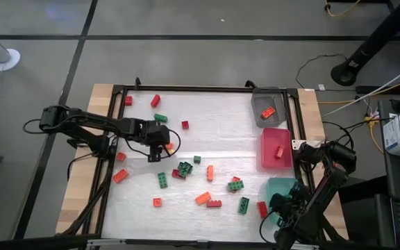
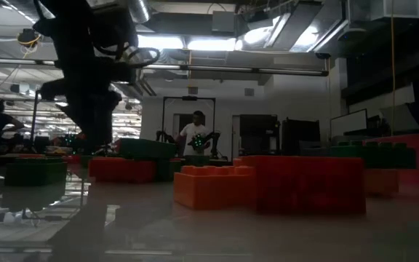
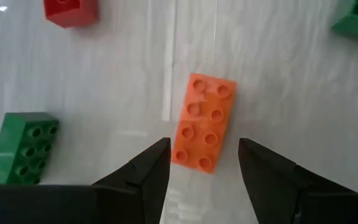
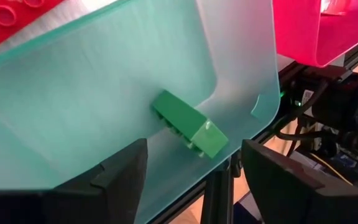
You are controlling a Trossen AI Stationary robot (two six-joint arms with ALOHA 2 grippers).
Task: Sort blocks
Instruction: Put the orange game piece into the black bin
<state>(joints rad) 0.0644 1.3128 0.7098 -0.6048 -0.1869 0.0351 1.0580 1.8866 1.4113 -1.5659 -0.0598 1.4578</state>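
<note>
- Right gripper [image 4: 191, 171] hangs over the teal tray [image 4: 104, 93] at the bench's near right corner, fingers spread apart and holding nothing; a green block [image 4: 188, 121] lies tilted in the tray just beyond them.
- Loose blocks [image 1: 186, 169], red, orange and green, lie scattered across the middle and near part of the bench.
- Left gripper [image 3: 204, 165] hovers over the bench's left half, its fingers parted either side of the near end of an orange block [image 3: 205, 121], not closed on it.
- Pink tray [image 1: 275, 149] on the right edge holds an orange block.
- Grey tray [image 1: 267, 107] at the far right corner holds another orange one.
</note>
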